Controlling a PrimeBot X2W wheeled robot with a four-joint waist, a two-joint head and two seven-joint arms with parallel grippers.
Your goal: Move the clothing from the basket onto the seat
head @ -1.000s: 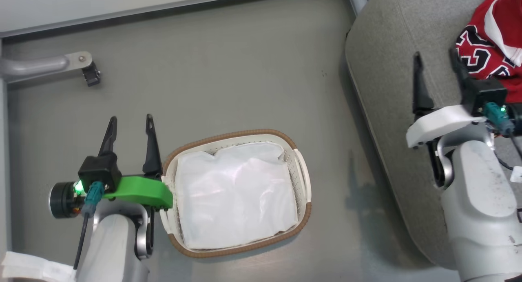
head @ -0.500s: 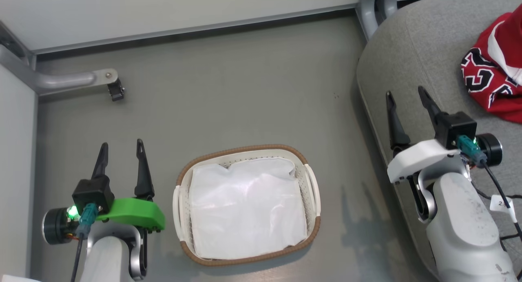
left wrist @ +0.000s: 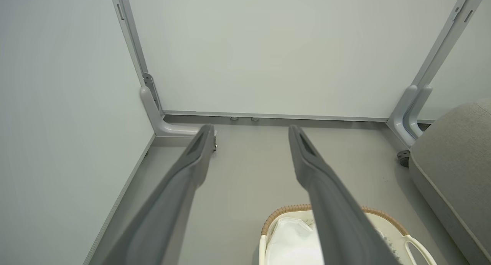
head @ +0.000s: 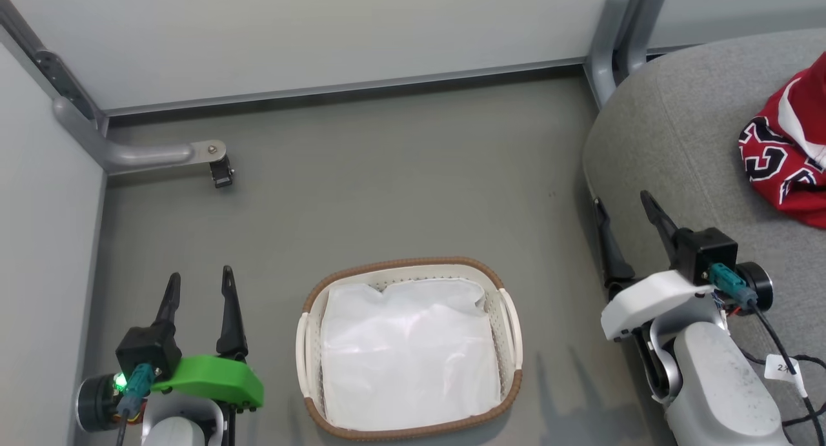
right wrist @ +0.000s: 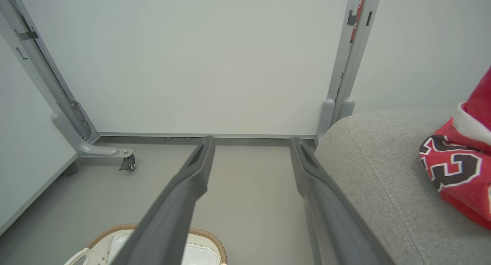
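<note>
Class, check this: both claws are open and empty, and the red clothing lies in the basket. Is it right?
No: the head view shows the red clothing lying on the seat, not in the basket. The rest stands.

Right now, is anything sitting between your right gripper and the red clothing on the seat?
Nothing visible: only bare grey seat lies between the open right gripper and the clothing, which already rests on it.

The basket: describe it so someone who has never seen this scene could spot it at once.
On the grey floor, left of the big grey seat, stands the basket. It is oval white perforated plastic lined with a white sheet. Its brown woven rim sets it apart from everything grey around it.
</note>
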